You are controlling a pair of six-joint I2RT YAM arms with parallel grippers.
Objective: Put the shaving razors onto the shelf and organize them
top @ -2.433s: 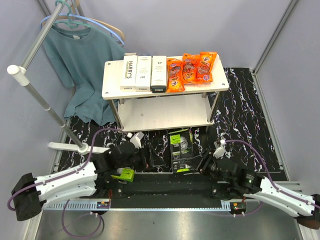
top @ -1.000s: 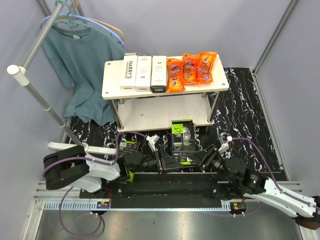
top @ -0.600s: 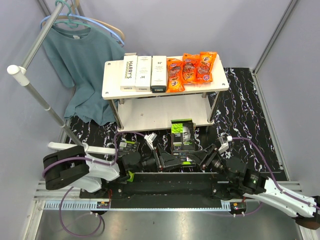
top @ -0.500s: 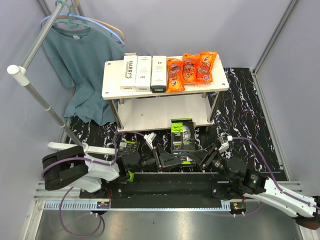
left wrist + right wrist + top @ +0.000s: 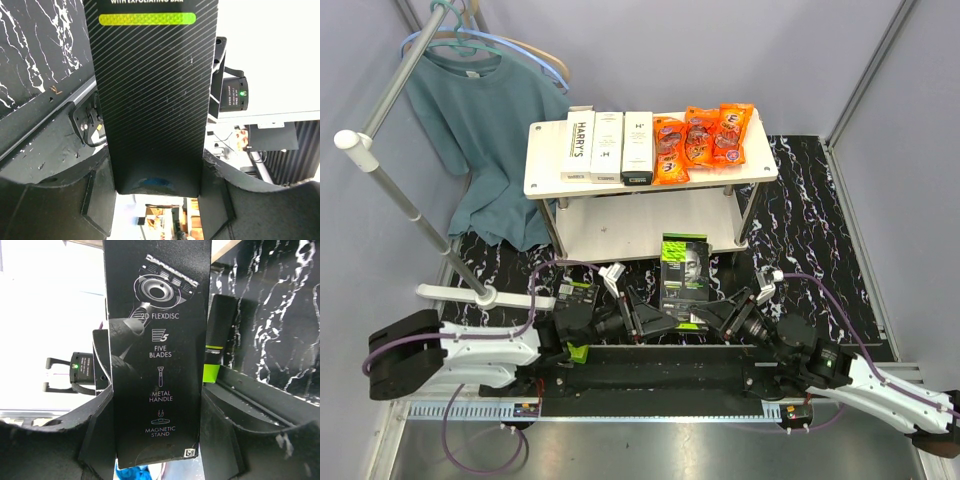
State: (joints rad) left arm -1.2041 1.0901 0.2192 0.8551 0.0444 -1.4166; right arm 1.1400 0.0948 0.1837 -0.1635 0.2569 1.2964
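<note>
A black razor box (image 5: 685, 272) with a lime-green label and a face is held in the air just in front of the shelf (image 5: 544, 165). My left gripper (image 5: 653, 320) reaches it from the left, and in the left wrist view both fingers (image 5: 97, 200) press its sides. My right gripper (image 5: 718, 318) is shut on the same box (image 5: 157, 340) from the right. A second black box (image 5: 578, 292) lies on the mat by the left arm. Three white razor boxes (image 5: 607, 147) lie side by side on the top board's left half.
Three orange snack packets (image 5: 702, 138) lie on the right half of the top board. The lower board (image 5: 650, 225) is bare. A clothes rack (image 5: 405, 190) with a teal shirt (image 5: 480, 110) stands at the left, its base (image 5: 470, 294) near the left arm.
The left gripper's jaws have narrowed onto the black box, and the left gripper has risen and moved slightly right. The right gripper keeps its hold; the box has risen too.
</note>
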